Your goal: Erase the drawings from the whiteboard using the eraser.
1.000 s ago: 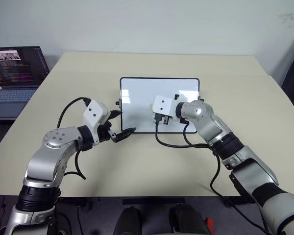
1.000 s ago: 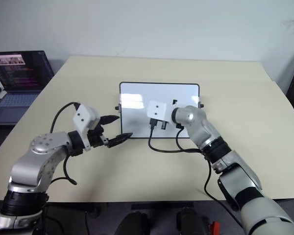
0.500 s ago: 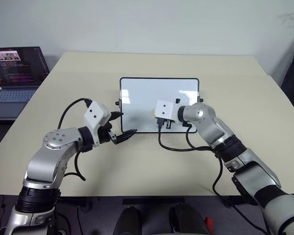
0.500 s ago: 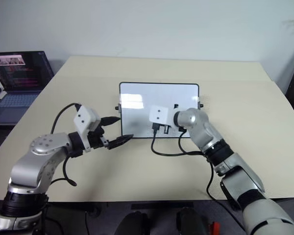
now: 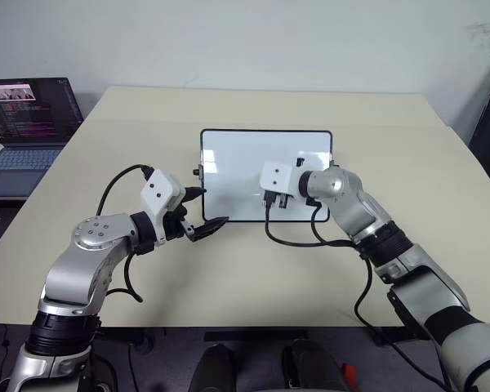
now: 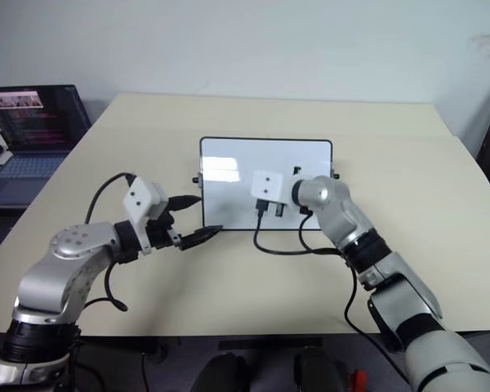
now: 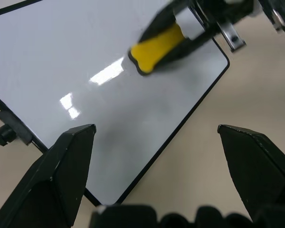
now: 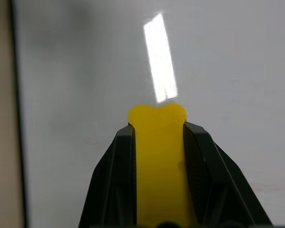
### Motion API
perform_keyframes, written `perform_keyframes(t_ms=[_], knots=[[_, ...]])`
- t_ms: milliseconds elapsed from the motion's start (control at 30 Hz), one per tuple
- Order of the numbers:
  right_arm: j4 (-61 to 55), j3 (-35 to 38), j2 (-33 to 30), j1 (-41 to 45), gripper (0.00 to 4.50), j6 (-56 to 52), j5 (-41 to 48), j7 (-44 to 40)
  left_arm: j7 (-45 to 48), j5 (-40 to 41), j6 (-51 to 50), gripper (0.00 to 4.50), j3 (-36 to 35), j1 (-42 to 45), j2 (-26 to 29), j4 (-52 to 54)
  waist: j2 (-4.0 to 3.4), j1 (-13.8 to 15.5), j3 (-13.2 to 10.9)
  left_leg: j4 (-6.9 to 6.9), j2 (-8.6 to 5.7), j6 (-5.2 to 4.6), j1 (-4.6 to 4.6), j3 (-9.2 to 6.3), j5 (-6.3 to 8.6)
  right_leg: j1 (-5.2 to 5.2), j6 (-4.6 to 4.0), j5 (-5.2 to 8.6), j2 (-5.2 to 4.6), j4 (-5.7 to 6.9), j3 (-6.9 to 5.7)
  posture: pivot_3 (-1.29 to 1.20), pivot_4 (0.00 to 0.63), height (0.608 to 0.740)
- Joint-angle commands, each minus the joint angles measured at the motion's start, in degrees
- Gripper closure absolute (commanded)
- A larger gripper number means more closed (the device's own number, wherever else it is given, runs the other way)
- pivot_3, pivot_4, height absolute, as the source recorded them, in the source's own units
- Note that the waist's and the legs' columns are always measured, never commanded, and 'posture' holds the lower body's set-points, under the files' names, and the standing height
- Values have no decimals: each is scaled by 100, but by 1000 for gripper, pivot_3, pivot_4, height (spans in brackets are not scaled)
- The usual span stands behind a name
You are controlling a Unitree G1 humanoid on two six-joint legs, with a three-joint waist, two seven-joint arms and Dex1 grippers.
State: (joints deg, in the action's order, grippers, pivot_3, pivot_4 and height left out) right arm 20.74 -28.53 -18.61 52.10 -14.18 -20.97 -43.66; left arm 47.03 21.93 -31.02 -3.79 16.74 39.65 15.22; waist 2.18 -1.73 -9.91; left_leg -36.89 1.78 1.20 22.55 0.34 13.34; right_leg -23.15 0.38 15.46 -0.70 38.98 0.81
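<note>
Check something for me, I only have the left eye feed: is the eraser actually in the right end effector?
Observer: Yes. The right wrist view shows the yellow eraser clamped in the right end effector, over the whiteboard.
Operator: Any drawings left near it?
Observer: Only faint reddish traces beside the eraser; the board around them looks clean.
Operator: Left end effector?
Observer: Its fingers are spread wide, holding nothing, above the board's near edge.
</note>
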Motion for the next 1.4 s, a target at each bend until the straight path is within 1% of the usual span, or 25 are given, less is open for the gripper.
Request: perform_keyframes(t_ms=[33, 167, 267, 400, 500, 633, 733, 800, 900, 1000, 1067, 1167, 1400], knots=[[277, -52, -131, -137, 3482, -316, -211, -41, 33, 80, 7, 0, -52, 27, 53, 215, 0, 2, 0, -1, 0, 0, -1, -3, 0, 0, 1, -1, 1, 1, -2, 0, 150, 740], [326, 137, -38, -17, 3483, -221, -139, 214, 33, 81, 11, 0, -42, 45, 46, 203, 0, 1, 0, -1, 0, 0, -1, -4, -1, 0, 0, -1, 1, 1, -3, 0, 150, 740], [42, 478, 115, -93, 3484, -483, 289, 71, 36, 84, 18, 0, -43, 47, 44, 202, -1, -3, -1, 0, 0, 0, 1, -3, -1, -2, 0, -1, 1, 1, -1, 0, 150, 740], [-870, 1147, 302, -314, 3486, -1207, 1150, -200, 36, 105, 55, 0, -57, 61, 33, 206, -9, 5, -8, 1, 2, 0, 16, -6, 0, -10, -2, 1, 1, -1, -6, 0, 150, 740], [-2058, 1898, 290, -582, 3487, -2088, 1945, -302, 56, 145, 128, 0, -77, 72, 8, 245, -14, 11, -18, 3, -2, 5, 45, -6, 4, -33, -10, -4, -2, -5, -7, 0, 150, 740], [-3319, 2593, -7, -1095, 3488, -2968, 2584, -245, 90, 155, 230, 0, -38, 125, -32, 252, -18, 20, -23, 7, -7, 28, 54, -7, 22, -37, -8, 10, -10, -10, -10, 0, 150, 740], [-3846, 2827, -296, -1475, 3488, -3313, 2842, -167, 122, 137, 279, 0, -3, 174, -61, 236, -18, 25, -22, 8, -10, 45, 55, -10, 38, -34, 2, 31, -15, -16, -14, 0, 150, 740], [-4239, 3034, -503, -1909, 3488, -3514, 2962, -56, 142, 91, 327, 0, 41, 218, -69, 205, -17, 22, -23, 12, -12, 45, 56, -6, 42, -34, 3, 35, -16, -20, -10, 0, 150, 740], [-4655, 3130, -868, -2647, 3488, -3536, 2879, 162, 223, -4, 470, 0, 182, 301, -69, 106, -18, 21, -24, 17, -13, 44, 57, -6, 45, -35, 6, 41, -16, -24, -11, 0, 150, 740], [-4912, 3132, -1045, -3201, 3488, -3535, 2897, 369, 322, -106, 577, 0, 378, 415, -83, -6, -18, 3, -24, 17, -14, 44, 54, -3, 45, -34, 9, 43, -15, -23, -7, 0, 150, 740], [-5049, 3096, -1091, -3418, 3488, -3548, 2937, 486, 387, -155, 627, 0, 485, 495, -95, -69, -17, -4, -25, 17, -14, 45, 50, 0, 45, -34, 32, 57, -12, -20, -2, 0, 150, 740], [-5225, 2963, -1038, -3531, 3488, -3617, 2995, 672, 444, -176, 679, 0, 555, 621, -113, -204, -17, -22, -25, 16, -10, 44, 43, 7, 45, -33, 34, 58, -4, -12, 6, 0, 150, 740], [-5258, 2579, -1115, -3381, 3488, -3581, 3003, 806, 438, -264, 726, 0, 551, 656, -119, -346, -17, -8, -25, 15, -9, 45, 43, 4, 45, -32, 35, 58, 23, -12, 6, 0, 150, 740]])
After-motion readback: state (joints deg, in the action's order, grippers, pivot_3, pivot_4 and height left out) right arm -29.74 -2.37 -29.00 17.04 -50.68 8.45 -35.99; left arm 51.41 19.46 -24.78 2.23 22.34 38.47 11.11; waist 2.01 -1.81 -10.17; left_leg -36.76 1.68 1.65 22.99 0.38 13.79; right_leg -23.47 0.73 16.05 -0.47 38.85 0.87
